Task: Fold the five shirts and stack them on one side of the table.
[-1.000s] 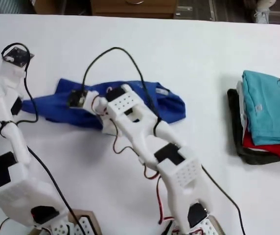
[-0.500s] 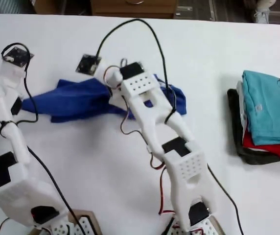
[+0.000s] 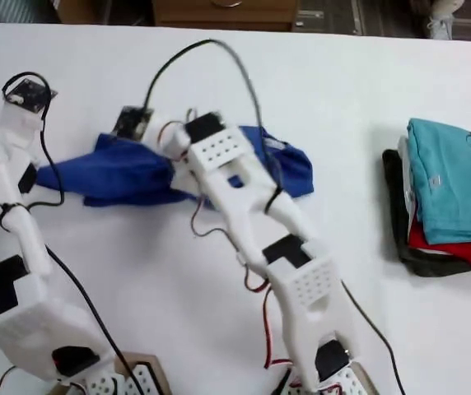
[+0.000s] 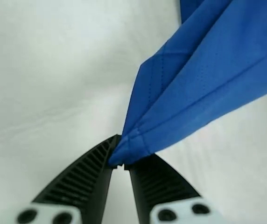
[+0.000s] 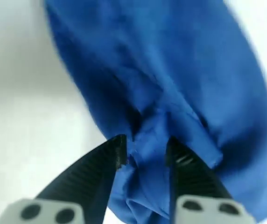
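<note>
Left arm (image 3: 9, 239): stands along the left side of the table (image 3: 342, 107), white links and black cables, reaching toward the left tip of the blue shirt (image 3: 120, 169).
Left end effector (image 4: 118, 161): jaws together, clamped on a pointed corner of the blue shirt (image 4: 203, 79). The cloth runs away from the tips in a taut, creased wedge, with white table beneath.
Blue shirt: unfolded and bunched, lying in a long strip across the middle-left of the table. Its left end narrows to a point by the left arm. Its right end is a wider rumpled lump just past the right arm.
Right arm (image 3: 252, 206): rises from the near edge at centre and leans over the middle of the blue shirt, covering part of it in the high view.
Right end effector (image 5: 145, 151): jaws partway apart, holding nothing, over the blue shirt (image 5: 171, 70). Wrinkles gather in the cloth beneath the tips.
Stack (image 3: 450, 206): folded shirts at the table's right edge, well apart from the blue shirt. Teal shirt (image 3: 454, 177) on top, red shirt (image 3: 458, 247) under it, dark shirt (image 3: 421, 262) at the bottom, and a thin white layer at the stack's left side.
</note>
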Controlling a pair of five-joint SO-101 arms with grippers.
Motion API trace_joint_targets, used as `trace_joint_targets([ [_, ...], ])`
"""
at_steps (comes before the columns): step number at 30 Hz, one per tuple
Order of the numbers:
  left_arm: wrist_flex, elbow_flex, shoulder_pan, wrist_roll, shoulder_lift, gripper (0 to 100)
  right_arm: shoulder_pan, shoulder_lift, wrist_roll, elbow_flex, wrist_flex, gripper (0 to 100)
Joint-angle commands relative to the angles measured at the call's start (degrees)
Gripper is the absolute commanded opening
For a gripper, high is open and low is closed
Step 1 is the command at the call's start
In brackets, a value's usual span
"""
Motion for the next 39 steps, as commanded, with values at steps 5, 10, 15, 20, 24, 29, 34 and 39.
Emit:
trace_joint_targets([
  [5, -0.7, -0.2, -0.4, -0.4, -3.3, 2, -0.4, 4.1, -4.9, -0.5, -4.2, 23.2],
  [10, -0.7, -0.2, -0.5, -0.4, -3.3, 2, -0.4, 8.1, -4.8, -0.6, -4.2, 22.3],
  [15, -0.7, -0.2, -0.5, -0.4, -3.3, 2, 2.2, 7.8, -4.4, -2.0, -3.9, 21.7],
  [20, -0.7, -0.2, -0.5, -0.4, -3.3, 2, 7.3, 8.0, -4.0, -6.9, -4.0, 17.6],
  [24, -0.7, -0.3, -0.4, -0.4, -3.3, 2, 9.5, 8.5, -2.5, -10.3, -3.6, 16.8],
  [29, -0.7, -0.5, -0.3, -0.4, -3.3, 2, 9.1, 8.5, -2.5, -11.9, -0.9, 16.7],
  [34, -0.7, -0.6, -0.3, -0.4, -3.3, 2, 6.8, 8.2, -2.8, -11.5, 1.8, 16.6],
  [39, -0.7, -0.6, -0.4, -0.4, -3.3, 2, 3.0, 8.2, -2.9, -11.5, 4.8, 16.6],
])
